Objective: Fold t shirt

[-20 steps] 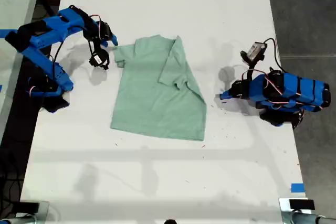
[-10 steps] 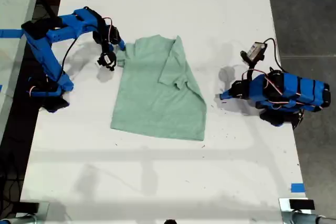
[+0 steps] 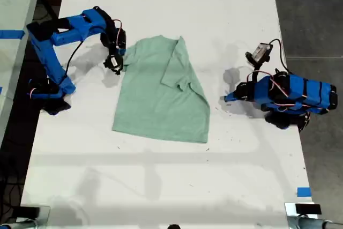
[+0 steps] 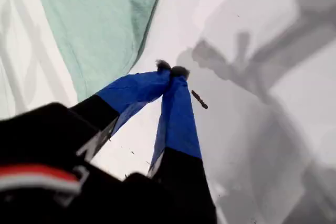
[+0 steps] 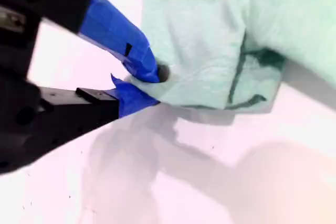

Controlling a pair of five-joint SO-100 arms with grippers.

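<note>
The t shirt lies on the white surface a little left of centre in the exterior view. It is partly folded: its right side is turned in over the body, so a sleeve sits on top near the middle and a slanted edge runs down toward the hem at the lower right. The cloth is pale mint green with light wrinkles.

Our second tool hangs at the upper left of the exterior view, right at the shirt's upper left corner. In the second wrist view this tool has its blue tips pressed onto the edge of the cloth, pinching a rolled hem with darker green stitching beside it. The arm reaches in from a base at the exterior view's left edge.

Our first tool rests low on the surface at the exterior view's right, well apart from the shirt's right edge, its arm folded back on itself. In the first wrist view the 2 blue fingers meet at their black tips, pressed together on nothing, over bare surface. The shirt shows beyond them, apart from the tips.

A strip of blue tape sits at the exterior view's lower right.
</note>
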